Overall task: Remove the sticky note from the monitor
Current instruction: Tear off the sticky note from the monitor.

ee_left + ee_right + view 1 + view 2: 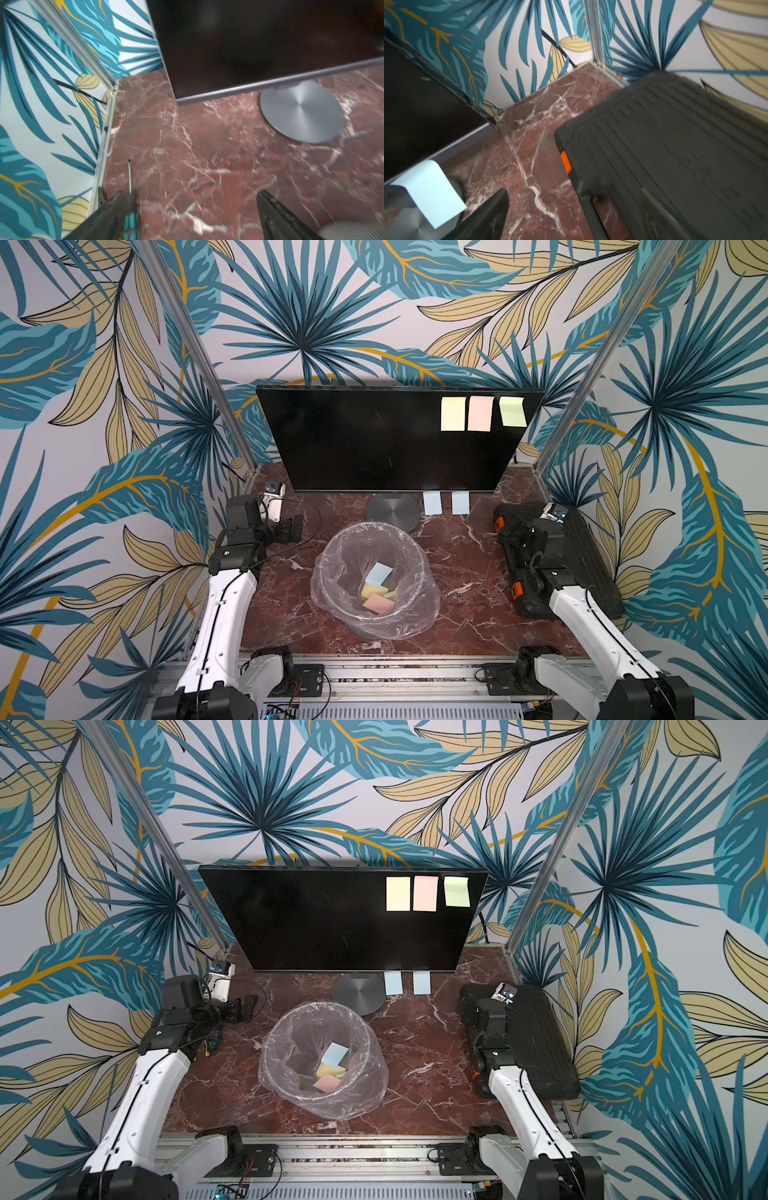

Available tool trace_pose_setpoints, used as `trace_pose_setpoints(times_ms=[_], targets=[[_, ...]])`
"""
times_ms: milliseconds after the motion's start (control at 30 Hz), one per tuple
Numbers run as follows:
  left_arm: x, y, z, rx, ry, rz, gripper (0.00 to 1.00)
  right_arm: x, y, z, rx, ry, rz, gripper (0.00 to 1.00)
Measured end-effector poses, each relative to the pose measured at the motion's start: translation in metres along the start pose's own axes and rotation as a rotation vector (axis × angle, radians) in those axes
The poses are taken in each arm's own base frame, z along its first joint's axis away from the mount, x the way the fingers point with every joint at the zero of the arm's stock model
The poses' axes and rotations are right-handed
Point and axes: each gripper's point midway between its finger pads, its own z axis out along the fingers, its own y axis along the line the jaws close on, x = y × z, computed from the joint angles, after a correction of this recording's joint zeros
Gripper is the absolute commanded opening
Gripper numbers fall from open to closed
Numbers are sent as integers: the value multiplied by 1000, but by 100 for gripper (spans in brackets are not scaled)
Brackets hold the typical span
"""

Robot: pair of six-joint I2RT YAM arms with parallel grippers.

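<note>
The dark monitor (pixel 374 439) stands at the back on its round grey base (pixel 392 510). Three sticky notes cling to the screen's upper right: yellow (pixel 453 413), pink (pixel 481 413) and green (pixel 512 411). Two blue notes (pixel 432 503) (pixel 460 502) hang from its lower edge; one blue note (pixel 431 191) shows in the right wrist view. My left gripper (pixel 291 529) (pixel 193 199) hovers well above the table at the left, open and empty. Over the table's right side my right gripper (pixel 508 531) (pixel 575 199) is open and empty too. Both are far below the upper notes.
A bin lined with a clear bag (pixel 428 572) sits mid-table and holds several notes. A black ribbed case (pixel 582 556) lies along the right wall under my right arm. A teal-handled screwdriver (pixel 131 220) lies by the left wall.
</note>
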Motion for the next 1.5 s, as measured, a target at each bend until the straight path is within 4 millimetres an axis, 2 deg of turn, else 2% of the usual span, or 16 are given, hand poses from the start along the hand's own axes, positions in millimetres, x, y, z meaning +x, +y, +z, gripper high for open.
trace_pose_setpoints(times_ms=[100, 200, 333, 467, 600, 767, 1100, 1300, 1500], targets=[[-9, -11, -30, 47, 45, 2, 100, 9, 2, -13, -34, 58, 38, 100], [-26, -28, -63, 128, 43, 8, 97, 4, 7, -33, -87, 72, 62, 99], [-42, -71, -107, 351, 20, 40, 90, -9, 12, -61, -154, 44, 85, 100], [-40, -109, -128, 540, 57, 75, 89, -12, 10, -80, -178, 30, 92, 99], [-27, -132, -125, 634, 141, 108, 88, -6, 5, -85, -169, 52, 84, 100], [-16, -142, -104, 663, 229, 136, 86, 1, 2, -87, -154, 91, 66, 99], [9, -163, -69, 631, 340, 252, 83, -5, 7, -91, -175, 90, 63, 99], [21, -166, -51, 574, 386, 304, 71, -3, 6, -92, -167, 104, 54, 99], [25, -166, -34, 540, 414, 325, 57, -18, 14, -101, -192, 93, 53, 99]])
